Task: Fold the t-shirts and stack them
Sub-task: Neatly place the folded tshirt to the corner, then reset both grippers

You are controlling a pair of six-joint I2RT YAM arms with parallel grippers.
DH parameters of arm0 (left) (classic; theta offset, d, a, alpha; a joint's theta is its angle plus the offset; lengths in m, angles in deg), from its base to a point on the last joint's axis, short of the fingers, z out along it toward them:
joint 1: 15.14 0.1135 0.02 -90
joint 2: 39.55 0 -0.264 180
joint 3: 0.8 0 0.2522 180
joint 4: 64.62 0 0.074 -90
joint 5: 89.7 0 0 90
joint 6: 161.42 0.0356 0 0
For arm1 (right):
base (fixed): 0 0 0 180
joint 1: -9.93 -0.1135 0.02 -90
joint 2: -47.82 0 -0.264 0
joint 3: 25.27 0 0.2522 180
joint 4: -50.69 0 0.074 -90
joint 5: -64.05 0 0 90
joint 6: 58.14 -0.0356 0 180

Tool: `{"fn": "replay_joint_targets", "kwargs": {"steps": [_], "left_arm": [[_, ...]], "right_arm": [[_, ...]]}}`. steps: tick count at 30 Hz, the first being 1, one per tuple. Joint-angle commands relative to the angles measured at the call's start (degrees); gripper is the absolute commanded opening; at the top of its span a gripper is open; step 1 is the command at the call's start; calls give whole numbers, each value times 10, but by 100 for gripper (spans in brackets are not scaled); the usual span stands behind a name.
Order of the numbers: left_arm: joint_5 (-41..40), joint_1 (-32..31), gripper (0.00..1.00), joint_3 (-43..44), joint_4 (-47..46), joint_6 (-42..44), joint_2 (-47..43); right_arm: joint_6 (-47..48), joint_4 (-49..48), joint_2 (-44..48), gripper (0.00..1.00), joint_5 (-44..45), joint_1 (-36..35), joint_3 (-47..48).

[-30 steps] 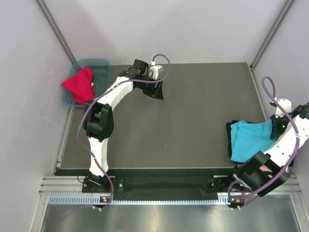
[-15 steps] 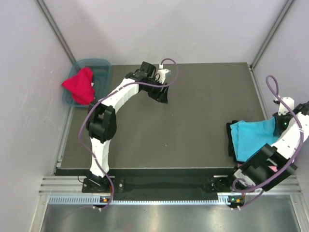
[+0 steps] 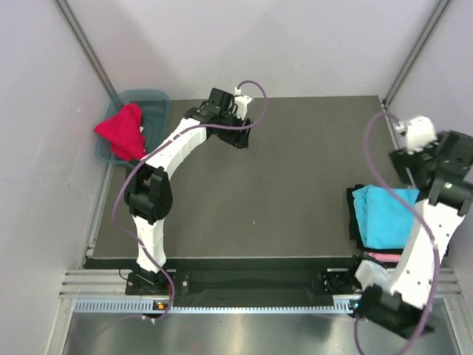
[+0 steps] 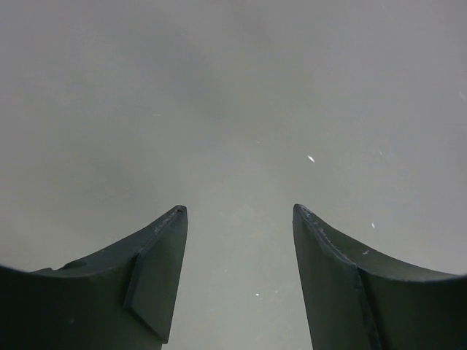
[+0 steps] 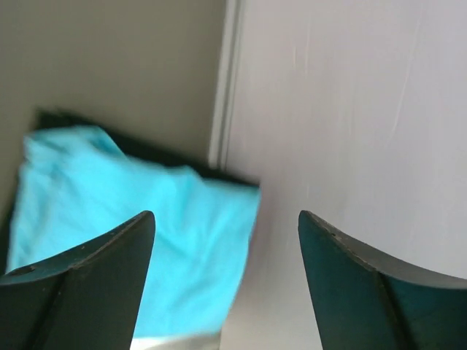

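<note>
right arm (image 3: 423, 237): raised off the stack, forearm now upright, wrist high over the right edge of the table (image 3: 295, 192).
right gripper (image 5: 225, 214): was closed at the right edge of the turquoise t-shirt (image 3: 383, 214); now lifted clear, jaws apart, nothing between.
turquoise t-shirt: released, lying flat on the black t-shirt (image 3: 354, 222).
left gripper (image 4: 238, 208): swung slightly right, then back.

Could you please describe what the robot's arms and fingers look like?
Both the left arm and right arm have white links with black joint housings, each trailed by a looping purple cable. The fingers are dark, smooth and taper to curved tips.
</note>
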Motion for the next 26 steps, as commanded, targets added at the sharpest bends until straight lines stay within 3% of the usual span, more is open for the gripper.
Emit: {"fn": "replay_joint_targets", "kwargs": {"steps": [1, 3, 6, 7, 9, 11, 14, 19, 22, 26], "left_arm": [[-93, 3, 65, 26, -35, -45, -44], [-123, 9, 66, 37, -43, -50, -37], [-153, 16, 71, 65, -54, -92, -23], [-151, 20, 72, 62, -64, -107, -23], [-130, 38, 82, 57, -95, -125, -23], [-79, 56, 99, 61, -104, -141, -10], [-68, 69, 99, 86, -108, -157, 18], [-150, 49, 99, 94, -119, -93, 44], [-215, 27, 99, 98, -118, -66, 62], [-185, 2, 99, 89, -97, 7, 73]], "right_arm": [[-72, -79, 47, 79, 46, -139, -23], [-116, -94, 10, 84, 33, -214, -47], [-209, -128, -79, 100, -17, -271, -47], [-243, -160, -121, 100, -38, -277, -38], [-266, -192, -160, 100, -84, -291, -23], [-261, -210, -231, 100, -79, -315, 30], [-280, -222, -331, 100, -87, -345, 124], [-354, -235, -458, 100, -29, -437, 268], [-346, -272, -501, 100, -7, -472, 270], [-354, -289, -525, 100, 0, -508, 272]]}}
